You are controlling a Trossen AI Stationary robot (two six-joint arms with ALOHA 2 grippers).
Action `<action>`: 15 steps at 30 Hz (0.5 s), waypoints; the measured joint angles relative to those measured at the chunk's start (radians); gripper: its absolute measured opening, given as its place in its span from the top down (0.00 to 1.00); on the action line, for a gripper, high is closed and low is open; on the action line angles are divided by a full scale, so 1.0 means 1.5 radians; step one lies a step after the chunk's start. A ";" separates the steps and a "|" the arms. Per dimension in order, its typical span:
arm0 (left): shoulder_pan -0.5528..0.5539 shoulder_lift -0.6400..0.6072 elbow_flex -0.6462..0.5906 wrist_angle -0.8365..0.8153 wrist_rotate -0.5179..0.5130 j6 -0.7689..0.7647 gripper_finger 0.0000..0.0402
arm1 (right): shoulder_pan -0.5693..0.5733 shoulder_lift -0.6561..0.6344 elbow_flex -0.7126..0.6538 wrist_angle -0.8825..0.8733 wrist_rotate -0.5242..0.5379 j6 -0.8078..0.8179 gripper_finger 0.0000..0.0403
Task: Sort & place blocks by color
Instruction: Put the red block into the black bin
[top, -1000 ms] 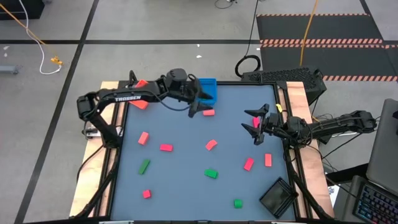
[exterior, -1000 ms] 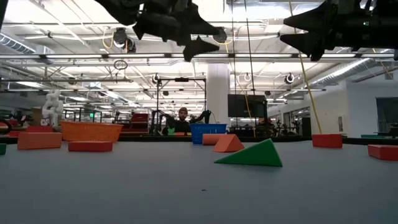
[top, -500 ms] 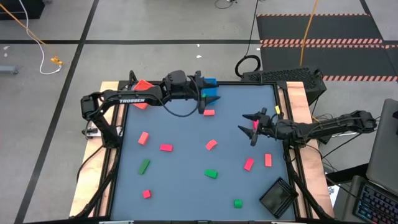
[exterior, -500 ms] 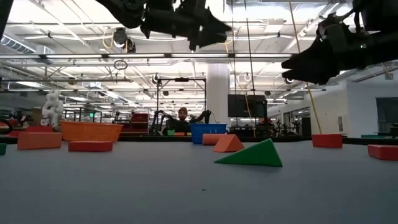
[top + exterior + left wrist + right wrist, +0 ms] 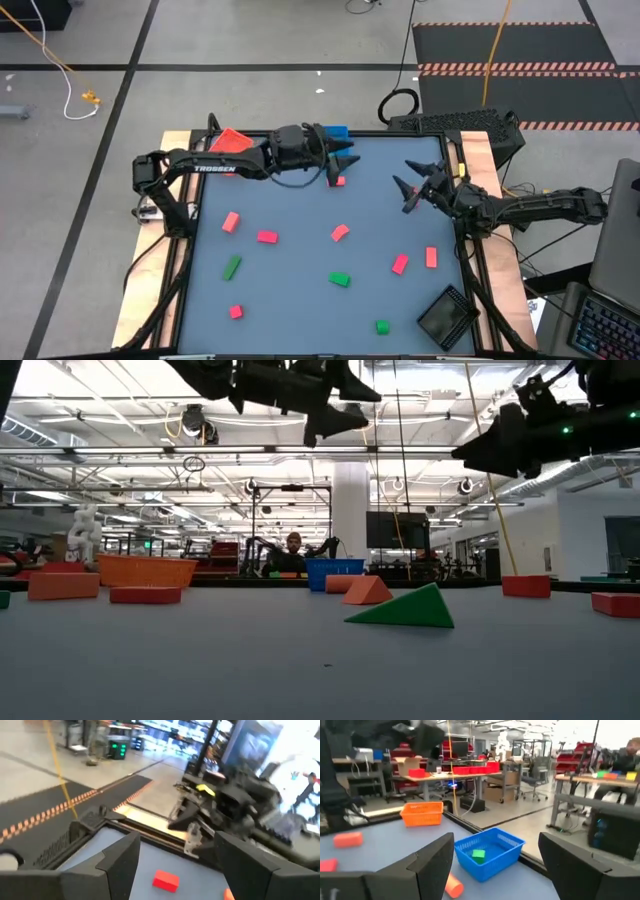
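Blocks: red, pink and green pieces are scattered over the counter [image 5: 300,290]; one green block [image 5: 478,853] already lies in the blue tray [image 5: 490,851] at the far edge, and a red block [image 5: 338,181] sits just near of that tray.
Left gripper [image 5: 340,160]: held above the far edge by the blue tray, fingers [image 5: 120,862] spread wide, nothing gripped.
Right gripper [image 5: 412,188]: raised over the right side, fingers [image 5: 432,862] wide apart, empty.
Risk, collision: both arms are reaching toward the same far-middle zone; if both go for the red block, a clash is likely.
Risk, nudging: open fingers lowered off-centre could push a small block away instead of straddling it.
Risk, colour: red and pink blocks look alike, so a wrong tray could be chosen.
Surface: smooth grey-blue mat, wooden borders; a red tray [image 5: 231,141] sits at the far left, a black tray [image 5: 446,317] at the near right.
Room: open workshop, concrete floor, striped floor mats, cables; a person is seen seated far behind.
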 joint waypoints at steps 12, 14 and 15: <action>-0.155 -0.035 -0.001 -0.248 -0.052 0.073 0.38 | 0.020 0.059 0.025 -0.008 -0.049 0.128 0.31; -0.180 -0.068 -0.003 -0.306 -0.124 0.083 0.39 | 0.020 0.082 0.092 -0.135 -0.073 0.160 0.31; -0.195 -0.092 -0.017 -0.322 -0.165 0.090 0.40 | 0.020 0.099 0.138 -0.219 -0.075 0.174 0.31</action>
